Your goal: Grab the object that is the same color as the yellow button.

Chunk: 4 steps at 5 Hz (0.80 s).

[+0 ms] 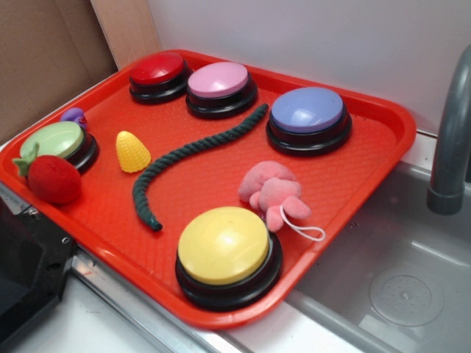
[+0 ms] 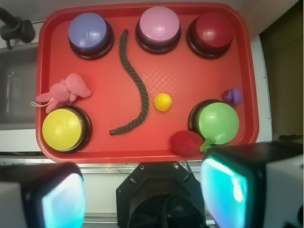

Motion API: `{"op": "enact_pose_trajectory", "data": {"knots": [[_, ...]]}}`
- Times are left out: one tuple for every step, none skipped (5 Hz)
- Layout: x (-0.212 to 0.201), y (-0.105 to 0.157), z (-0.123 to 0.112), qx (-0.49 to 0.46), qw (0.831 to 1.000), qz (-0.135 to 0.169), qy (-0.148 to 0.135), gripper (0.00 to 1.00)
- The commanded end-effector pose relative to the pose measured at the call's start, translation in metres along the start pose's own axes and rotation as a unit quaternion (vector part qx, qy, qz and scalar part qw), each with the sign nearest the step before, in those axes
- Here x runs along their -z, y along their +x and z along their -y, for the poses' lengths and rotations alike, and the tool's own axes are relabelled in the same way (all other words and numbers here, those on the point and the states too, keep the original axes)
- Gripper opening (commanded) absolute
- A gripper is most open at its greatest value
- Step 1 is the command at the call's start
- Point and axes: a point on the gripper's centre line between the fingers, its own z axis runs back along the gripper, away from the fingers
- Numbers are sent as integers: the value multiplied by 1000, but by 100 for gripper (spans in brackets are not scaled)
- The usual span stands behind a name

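Gripper [image 2: 145,199] high above near edge of red tray [image 2: 190,76], fingers [image 2: 59,199] spread wide, holding nothing, nothing btwn them. In wrist view: toy corn cob [image 2: 163,102] upright, roughly mid-tray, w/ bare tray all round it, just right of dark rope [image 2: 135,88], left of green button [image 2: 217,122]. Red plush strawberry [image 2: 186,142] touching green btn's near-left side. Small purple item [image 2: 232,95] just beyond green btn. Yellow button [image 2: 62,129] at near-left corner, well apart from cob, rope btwn them. Pink plush [image 2: 64,91] touching yellow btn's far side. Far row left to right: blue-purple button [image 2: 88,31], pink button [image 2: 159,24], red button [image 2: 214,29]. Sink [image 1: 397,279] beside tray in exterior view.
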Motion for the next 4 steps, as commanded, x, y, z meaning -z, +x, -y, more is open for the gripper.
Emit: {"op": "enact_pose_trajectory", "data": {"knots": [[0, 0, 0, 0, 1000, 0, 0, 100], [24, 10, 0, -85, 996, 18, -1, 100], [50, 19, -8, -194, 980, 47, -1, 100], [68, 28, -17, -267, 961, 66, -4, 100]]}}
